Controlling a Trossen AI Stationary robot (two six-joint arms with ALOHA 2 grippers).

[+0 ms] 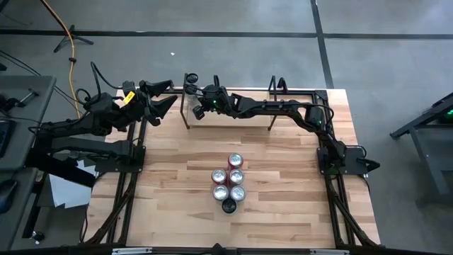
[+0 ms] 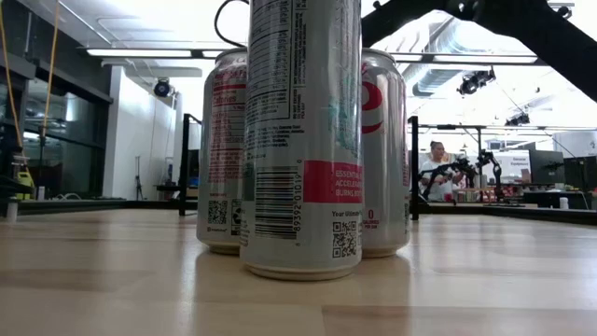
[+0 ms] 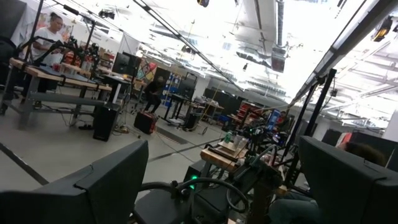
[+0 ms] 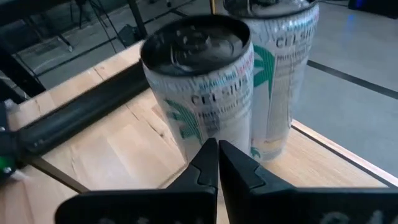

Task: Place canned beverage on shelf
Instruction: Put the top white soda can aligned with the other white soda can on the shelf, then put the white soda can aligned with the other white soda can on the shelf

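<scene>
High view puts the shelf (image 1: 230, 113) along the bench's (image 1: 283, 198) far edge, with two silver cans (image 4: 205, 93) standing touching on its left end, close to that end's edge. The right pincer (image 1: 200, 103) sits just beside them, clenched on nothing, its fingertips (image 4: 214, 163) pressed together. The left pincer (image 1: 159, 95) hovers off the shelf's left end, past the bench's rim, released wide. A cluster of cans (image 1: 230, 183) stands nearer than the shelf, bare wood around it on every side.

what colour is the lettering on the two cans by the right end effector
Dark grey on white cans, clearest in the right wrist view.
</scene>
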